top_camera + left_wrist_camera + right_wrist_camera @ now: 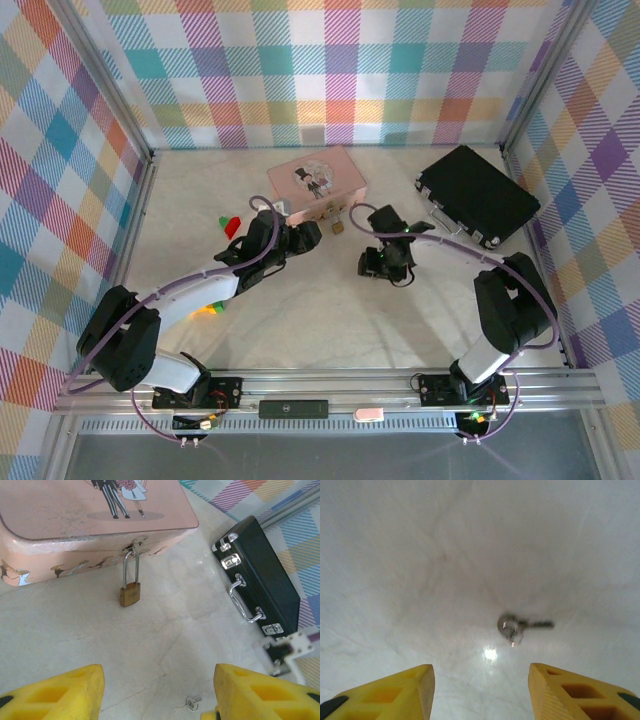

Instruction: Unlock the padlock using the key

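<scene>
The small brass padlock [130,594] hangs by its thin shackle from the clasp of the pink picture-lid box [75,525], resting on the table against the box's front wall; from above the padlock [339,226] sits just right of my left gripper [308,234]. In the left wrist view my left gripper [157,692] is open and empty, a short way in front of the padlock. The tiny silvery key [520,626] lies flat on the marble table, blurred, just ahead of my open right gripper [480,690]. The key [192,701] also lies near my left gripper's right finger.
A black case [478,195] with metal latches lies at the back right. Small red and green pieces [230,225] lie left of the pink box [318,180], and a yellow item [207,311] sits under the left arm. Plaid walls enclose the table.
</scene>
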`<state>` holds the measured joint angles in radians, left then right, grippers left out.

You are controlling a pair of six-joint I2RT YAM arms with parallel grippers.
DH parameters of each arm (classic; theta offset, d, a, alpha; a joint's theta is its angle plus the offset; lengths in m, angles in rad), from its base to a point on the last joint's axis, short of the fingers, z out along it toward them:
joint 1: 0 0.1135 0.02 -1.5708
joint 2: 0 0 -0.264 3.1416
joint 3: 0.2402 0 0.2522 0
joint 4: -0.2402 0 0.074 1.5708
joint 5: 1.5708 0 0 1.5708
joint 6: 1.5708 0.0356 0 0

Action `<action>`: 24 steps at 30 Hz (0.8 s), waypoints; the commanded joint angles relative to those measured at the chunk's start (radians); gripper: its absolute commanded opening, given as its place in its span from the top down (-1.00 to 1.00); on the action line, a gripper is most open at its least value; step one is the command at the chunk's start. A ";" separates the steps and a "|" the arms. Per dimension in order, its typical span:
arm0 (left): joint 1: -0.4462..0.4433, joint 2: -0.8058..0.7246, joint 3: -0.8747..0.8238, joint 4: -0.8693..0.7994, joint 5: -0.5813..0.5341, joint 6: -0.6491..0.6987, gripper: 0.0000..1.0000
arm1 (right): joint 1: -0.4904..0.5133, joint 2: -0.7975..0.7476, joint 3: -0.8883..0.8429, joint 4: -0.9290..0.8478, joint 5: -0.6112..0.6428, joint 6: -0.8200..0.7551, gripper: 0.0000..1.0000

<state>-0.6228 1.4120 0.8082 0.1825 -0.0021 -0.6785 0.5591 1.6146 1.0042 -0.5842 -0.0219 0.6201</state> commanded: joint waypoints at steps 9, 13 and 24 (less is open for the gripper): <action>0.014 -0.095 -0.048 -0.068 -0.024 0.022 -0.19 | 0.007 0.113 0.046 0.073 0.029 0.052 -0.17; 0.014 -0.151 -0.060 -0.110 -0.054 0.022 -0.19 | 0.007 0.162 0.089 0.086 0.064 0.019 -0.17; 0.014 -0.209 -0.074 -0.124 -0.072 0.012 -0.21 | 0.070 0.180 0.151 0.104 0.116 -0.184 -0.11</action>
<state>-0.6182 1.2076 0.7479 0.0685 -0.0578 -0.6647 0.6090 1.7992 1.1408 -0.4526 0.0479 0.5114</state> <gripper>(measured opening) 0.604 0.558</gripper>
